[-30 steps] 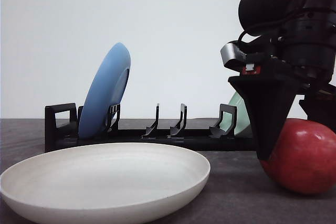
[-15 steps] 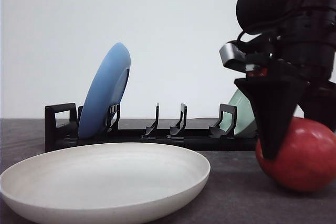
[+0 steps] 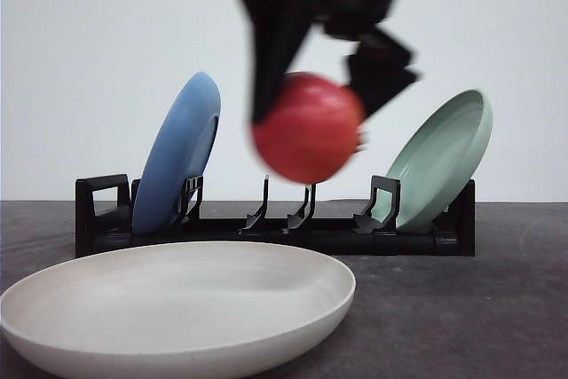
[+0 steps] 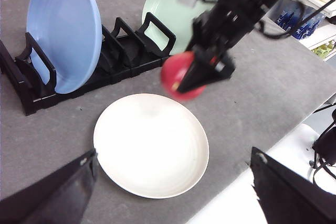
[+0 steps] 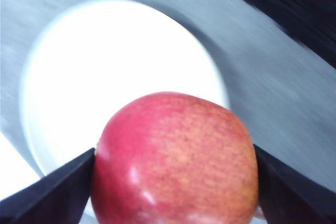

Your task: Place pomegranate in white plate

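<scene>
- The pomegranate [image 3: 308, 128] is held in the air between the fingers [image 3: 277, 51] of the right gripper [image 3: 312, 86], one finger pressed on each side, in front of the black rack [image 3: 266, 228].
- In the right wrist view, the fruit is seen over the near rim of the white plate [image 5: 105, 72].
- The white plate [image 3: 177, 303] lies flat on the grey worktop [image 3: 444, 317], in front of the rack.
- A blue plate [image 3: 177, 153] and a pale green plate [image 3: 441, 161] are stood on edge in the rack.
- The fingers [image 4: 58, 192] of the left gripper [image 4: 173, 195] are spread wide, with nothing between them.
</scene>
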Robot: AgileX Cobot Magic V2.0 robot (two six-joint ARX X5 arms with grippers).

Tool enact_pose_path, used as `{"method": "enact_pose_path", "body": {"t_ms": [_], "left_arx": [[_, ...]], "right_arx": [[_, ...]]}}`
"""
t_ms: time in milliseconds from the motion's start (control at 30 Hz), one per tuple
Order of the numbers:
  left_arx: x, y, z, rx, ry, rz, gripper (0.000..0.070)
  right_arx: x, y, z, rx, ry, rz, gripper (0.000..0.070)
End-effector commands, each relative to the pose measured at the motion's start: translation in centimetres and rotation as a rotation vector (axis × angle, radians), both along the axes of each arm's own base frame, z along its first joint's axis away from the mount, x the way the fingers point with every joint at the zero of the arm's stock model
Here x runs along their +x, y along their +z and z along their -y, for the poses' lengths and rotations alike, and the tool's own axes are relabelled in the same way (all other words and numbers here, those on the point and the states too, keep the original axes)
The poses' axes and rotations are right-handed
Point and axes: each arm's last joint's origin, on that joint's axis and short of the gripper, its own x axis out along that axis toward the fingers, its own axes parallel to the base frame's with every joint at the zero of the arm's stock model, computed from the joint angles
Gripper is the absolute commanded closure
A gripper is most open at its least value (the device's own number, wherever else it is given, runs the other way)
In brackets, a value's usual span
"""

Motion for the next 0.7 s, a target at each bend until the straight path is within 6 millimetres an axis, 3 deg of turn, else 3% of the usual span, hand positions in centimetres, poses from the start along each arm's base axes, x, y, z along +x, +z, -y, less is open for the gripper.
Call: {"method": "enact_pose_path", "body": {"t_ms": [0, 133, 300, 667], "left_arx": [[0.0, 0.2, 0.0, -0.013, -0.007, 0.008, 0.0144], [0.0, 0.3, 0.0, -0.012, 0.012, 0.017, 0.0144], [0.1, 0.3, 0.0, -0.015, 0.019, 0.016, 0.0144], [0.1, 0.3, 0.0, -0.016, 0.02, 0.015, 0.0144]], "right_arx": [[-0.3, -0.7, -1.8, 0.011, 0.012, -0.01, 0.0252], [-1.4, -2.6, -4.3, 0.001, 0.069, -0.023, 0.0252], [-2.0, -4.4, -6.0, -0.035, 0.102, -0.025, 0.0252], [-1.8, -7.3, -6.8, -0.104, 0.105, -0.078, 0.0242]]}}
